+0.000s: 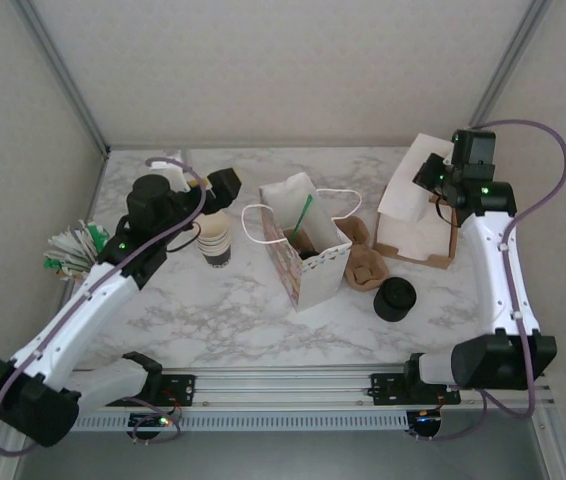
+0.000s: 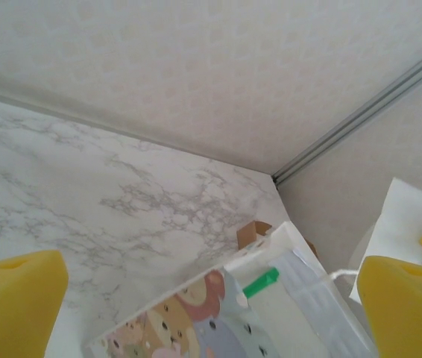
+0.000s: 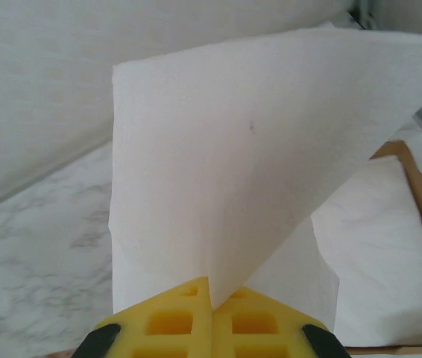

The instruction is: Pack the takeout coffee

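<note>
Your right gripper (image 3: 211,302) pinches a white napkin (image 3: 256,164); your left gripper (image 2: 211,298) is wide open. The takeout coffee (image 1: 310,250) seems to be in the bag (image 1: 308,288); the napkin is not yet.

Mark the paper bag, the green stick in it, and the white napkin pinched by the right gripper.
paper bag (image 1: 318,282): top external view, its outer side wall.
green stick (image 1: 304,214): top external view, middle of its shaft.
white napkin (image 3: 256,164): right wrist view, centre of the raised sheet.
</note>
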`<state>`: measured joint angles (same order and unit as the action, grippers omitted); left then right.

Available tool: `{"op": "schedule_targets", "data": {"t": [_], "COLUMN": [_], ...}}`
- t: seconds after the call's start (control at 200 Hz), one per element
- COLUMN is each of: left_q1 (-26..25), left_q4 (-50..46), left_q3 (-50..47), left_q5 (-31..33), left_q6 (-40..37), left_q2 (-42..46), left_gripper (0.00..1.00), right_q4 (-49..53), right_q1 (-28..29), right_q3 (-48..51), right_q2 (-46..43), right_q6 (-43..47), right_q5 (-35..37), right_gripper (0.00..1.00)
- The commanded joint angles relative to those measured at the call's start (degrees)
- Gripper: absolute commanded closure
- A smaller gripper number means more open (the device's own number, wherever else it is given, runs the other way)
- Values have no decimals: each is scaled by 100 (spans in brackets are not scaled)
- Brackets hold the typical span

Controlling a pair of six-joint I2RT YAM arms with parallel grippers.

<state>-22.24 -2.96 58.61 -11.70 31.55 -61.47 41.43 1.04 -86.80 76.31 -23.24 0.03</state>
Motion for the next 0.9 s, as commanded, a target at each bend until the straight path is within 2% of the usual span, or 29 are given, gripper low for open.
{"op": "schedule_targets", "data": {"t": [0.0,0.23,0.396,0.576,0.681,0.896], "left_q1": [44,44,47,45,44,44], "left_q4": [-438,-937,-1104,-945,-871,-843], "left_q3": [-210,-663,-926,-1198,-1247,-1308], "left_q5": [107,116,122,208,121,125], "left_q6": [105,200,346,473,527,550], "left_q2": [391,1242,1788,2139,2168,2201], "left_gripper": [0,0,0,0,0,0], "right_q4": [199,284,-237,-910,-1183,-1290], "right_q1": [227,541,718,1000,1292,2250], "right_q3": [-348,-834,-981,-988,-949,-942], "right_q2": [-355,-957,-1293,-1310,-1184,-756], "right_q6": [-41,31,-49,-556,-784,-530], "right_q5": [-71,-336,-1383,-2526,-3064,-3424], "right_gripper": [100,100,100,100,100,100]}}
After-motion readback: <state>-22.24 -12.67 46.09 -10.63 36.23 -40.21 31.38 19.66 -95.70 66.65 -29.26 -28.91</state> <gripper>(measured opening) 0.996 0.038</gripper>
